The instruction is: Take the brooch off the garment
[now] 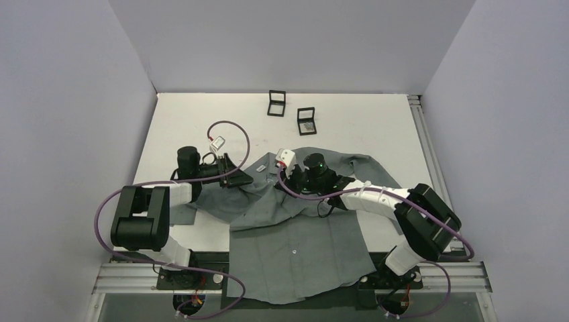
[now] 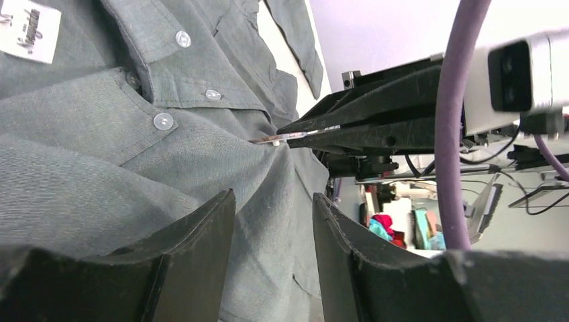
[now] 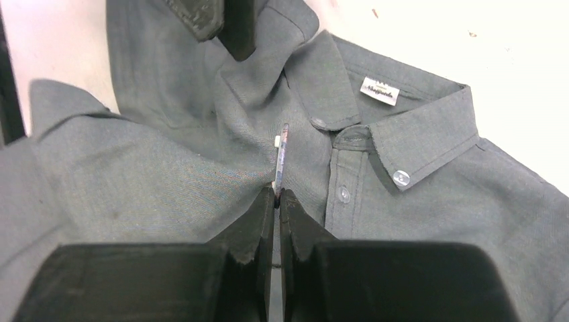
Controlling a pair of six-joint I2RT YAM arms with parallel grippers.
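The garment, a grey collared shirt [image 1: 295, 248], lies spread on the white table with its collar toward the back. The brooch [image 3: 282, 154] shows edge-on as a thin disc standing up from the fabric just left of the button placket, below the collar. My right gripper [image 3: 277, 191] is shut on its lower edge, and the cloth puckers toward it. In the left wrist view the brooch [image 2: 272, 140] sits at the tip of the right gripper [image 2: 288, 134]. My left gripper [image 2: 274, 194] is open over the shirt [image 2: 80, 134] a little left of the brooch, with its fingers [image 3: 235, 23] held up off the table.
Two small square black boxes [image 1: 276, 102] [image 1: 306, 121] stand at the back of the table [image 1: 376, 127]. A white label [image 3: 380, 91] is inside the collar. White buttons [image 3: 401, 177] run down the front. Purple cables loop from both arms.
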